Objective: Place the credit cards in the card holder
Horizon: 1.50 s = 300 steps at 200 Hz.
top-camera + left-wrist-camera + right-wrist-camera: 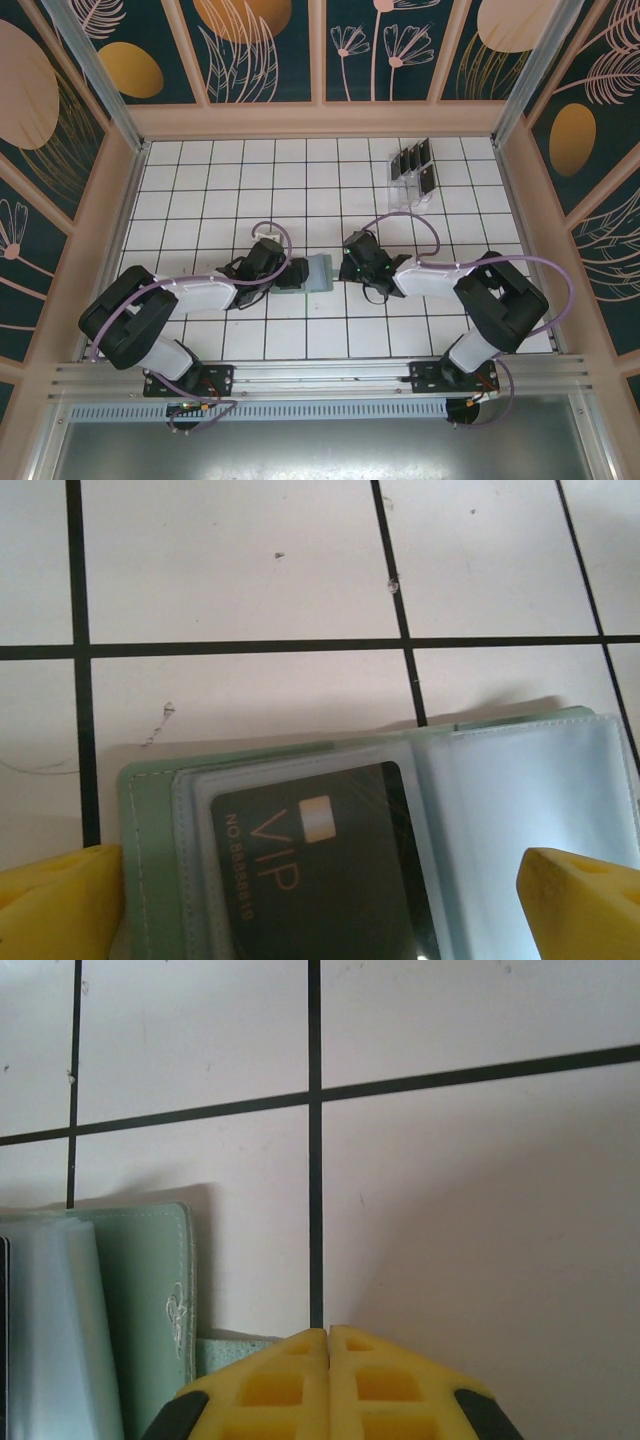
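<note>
The sage-green card holder (313, 272) lies open on the tiles between my two grippers. In the left wrist view the card holder (148, 810) has a black credit card (320, 880) marked VIP inside a clear sleeve, with an empty sleeve to its right. My left gripper (320, 910) is open above it, its yellow fingers (60, 905) spread to the frame's bottom corners. My right gripper (328, 1335) is shut, tips pressed together with nothing visible between them, just right of the holder's cover (150, 1290) and over its small tab (232, 1350). More dark credit cards (415, 160) stand at the back right.
A clear plastic rack (408, 188) holds those cards near the back wall. Wooden walls (320, 120) enclose the white tiled floor. Both arms reach in from the near rail, with purple cables looping over them.
</note>
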Tool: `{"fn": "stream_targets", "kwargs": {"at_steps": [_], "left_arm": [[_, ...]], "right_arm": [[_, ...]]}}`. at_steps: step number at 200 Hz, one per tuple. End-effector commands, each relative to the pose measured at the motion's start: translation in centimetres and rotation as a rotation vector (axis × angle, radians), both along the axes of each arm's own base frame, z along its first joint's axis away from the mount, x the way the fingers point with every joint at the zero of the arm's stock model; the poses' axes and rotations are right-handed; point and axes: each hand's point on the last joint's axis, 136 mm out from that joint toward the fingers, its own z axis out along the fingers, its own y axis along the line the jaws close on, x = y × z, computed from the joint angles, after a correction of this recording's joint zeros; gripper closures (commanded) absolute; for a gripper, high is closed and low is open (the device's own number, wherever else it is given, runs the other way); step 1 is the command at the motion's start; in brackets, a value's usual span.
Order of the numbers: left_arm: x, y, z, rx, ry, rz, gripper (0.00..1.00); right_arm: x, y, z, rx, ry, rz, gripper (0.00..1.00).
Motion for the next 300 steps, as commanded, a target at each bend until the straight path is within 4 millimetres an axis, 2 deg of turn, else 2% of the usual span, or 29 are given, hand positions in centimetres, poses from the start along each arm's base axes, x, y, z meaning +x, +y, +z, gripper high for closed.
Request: {"fn": "stream_targets", "kwargs": {"at_steps": [1, 27, 67, 93, 123, 156, 185, 209, 234, 262, 300], "left_arm": [[0.1, -0.5, 0.2, -0.026, -0.015, -0.028, 0.01], [0.1, -0.9, 1.4, -0.061, -0.033, -0.037, 0.02], [0.5, -2.0, 5.6, -0.171, -0.092, -0.045, 0.02], [0.6, -3.7, 8.1, -0.268, -0.102, -0.076, 0.02], [0.5, -6.1, 9.1, -0.344, -0.089, -0.119, 0.01], [-0.3, -9.0, 8.5, -0.357, -0.073, -0.161, 0.02], [-0.7, -10.2, 7.1, -0.377, -0.044, -0.161, 0.02], [-0.8, -10.1, 5.7, -0.385, -0.027, -0.143, 0.02], [-1.0, -9.9, 4.1, -0.376, -0.001, -0.134, 0.02], [-1.0, -9.5, 3.2, -0.362, 0.007, -0.117, 0.01], [-0.5, -9.1, 3.5, -0.346, -0.014, -0.09, 0.01]], "right_arm": [[-0.1, 0.0, 0.2, 0.037, -0.001, -0.011, 1.0], [-0.2, 0.1, -0.1, 0.055, 0.006, -0.013, 1.0], [-0.3, 0.2, -0.2, 0.073, 0.01, -0.012, 1.0], [-0.3, 0.2, -0.2, 0.09, 0.01, -0.014, 1.0], [-0.1, 0.2, 0.0, 0.097, 0.009, -0.016, 1.0], [0.4, 0.0, 0.7, 0.11, -0.002, -0.027, 1.0], [0.8, -1.0, 2.4, 0.112, -0.031, -0.056, 0.76], [0.6, -2.3, 4.3, 0.114, -0.065, -0.084, 0.67], [0.2, -3.8, 5.9, 0.127, -0.09, -0.121, 0.65], [-0.7, -5.0, 7.3, 0.155, -0.105, -0.155, 0.64], [-2.3, -4.6, 8.8, 0.264, -0.11, -0.143, 0.66]]}}
